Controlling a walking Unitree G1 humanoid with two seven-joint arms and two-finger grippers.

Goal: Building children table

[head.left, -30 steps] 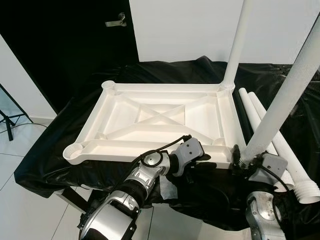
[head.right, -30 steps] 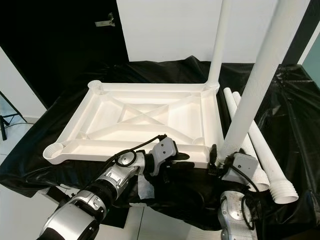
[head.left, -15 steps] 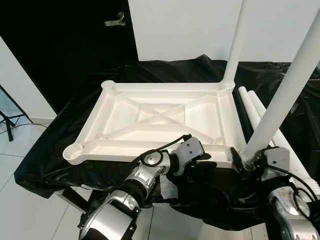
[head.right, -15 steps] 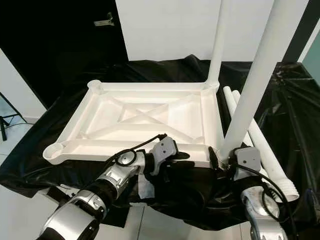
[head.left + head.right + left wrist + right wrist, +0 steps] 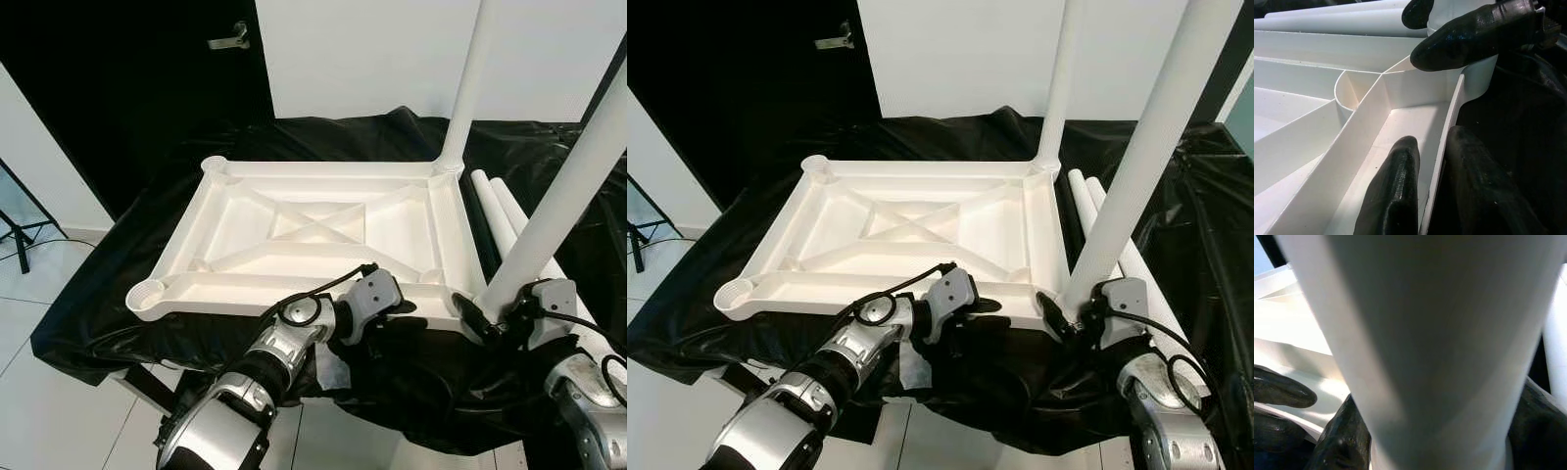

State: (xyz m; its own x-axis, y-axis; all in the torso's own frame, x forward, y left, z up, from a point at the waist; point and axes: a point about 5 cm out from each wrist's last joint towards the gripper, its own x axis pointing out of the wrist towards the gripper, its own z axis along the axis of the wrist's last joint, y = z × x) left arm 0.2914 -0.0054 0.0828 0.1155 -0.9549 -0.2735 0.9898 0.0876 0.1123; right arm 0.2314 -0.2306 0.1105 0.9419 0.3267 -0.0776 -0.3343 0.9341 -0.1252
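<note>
The white tabletop (image 5: 245,220) lies upside down on the black-draped table. One white leg (image 5: 468,88) stands upright in its far right corner socket. A second leg (image 5: 563,196) rises at a tilt from the near right corner, and my right gripper (image 5: 490,311) is shut on its base. In the right wrist view this leg (image 5: 1440,333) sits between the black fingers (image 5: 1342,440). My left gripper (image 5: 397,313) is shut on the tabletop's near rim (image 5: 1449,122), one finger (image 5: 1393,196) inside and one outside. The near left socket (image 5: 147,292) and far left socket (image 5: 214,164) hold nothing.
Two spare white legs (image 5: 500,211) lie on the black cloth (image 5: 118,294) to the right of the tabletop. A black door with a handle (image 5: 227,39) stands behind the table. A tripod foot (image 5: 20,245) is on the tiled floor at the left.
My right wrist has swung to the right around the base of the held leg, and the leg's base has shifted slightly right. The left gripper has stayed on the rim.
</note>
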